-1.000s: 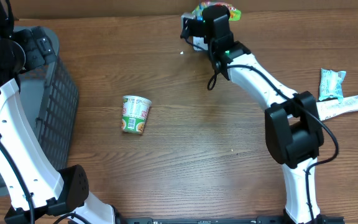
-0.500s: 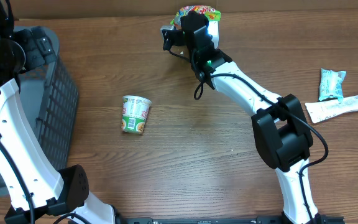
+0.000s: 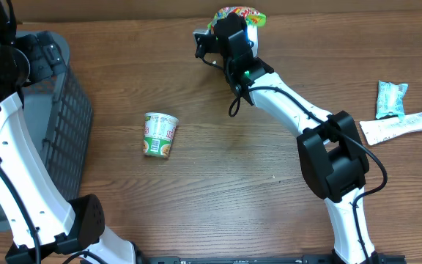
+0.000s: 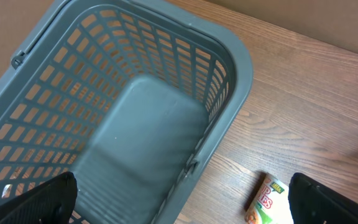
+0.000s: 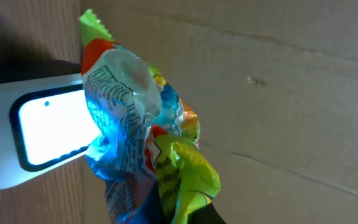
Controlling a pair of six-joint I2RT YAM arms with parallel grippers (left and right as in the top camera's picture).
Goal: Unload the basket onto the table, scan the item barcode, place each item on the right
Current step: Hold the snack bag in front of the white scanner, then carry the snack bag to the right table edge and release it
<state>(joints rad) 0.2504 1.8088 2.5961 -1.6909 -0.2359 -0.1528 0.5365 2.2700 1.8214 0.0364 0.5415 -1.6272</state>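
Shut tight with the right gripper on a crinkled snack packet, up at the far edge of the table. Bright green, orange and blue foil, with a panel of small print turned toward the wrist camera. Held close by a white scanner with a glowing window, overlapping its right-hand end in the wrist view, bluish light spilling onto the wrapper. Cannot tell whether truly touching or just in front. Cannot make out a barcode among the creases. Spread wide with the left gripper, holding nothing, hovering over a grey slatted basket at the left side of the table, both fingertips just showing in the bottom corners of its wrist view. Near the basket's outer wall, lying on its side on the wood: a cup of instant noodles with a green label, well apart from the right arm. Over by the right edge: a pale blue sachet and, just below it, a white tube lying crosswise, touching or nearly so.
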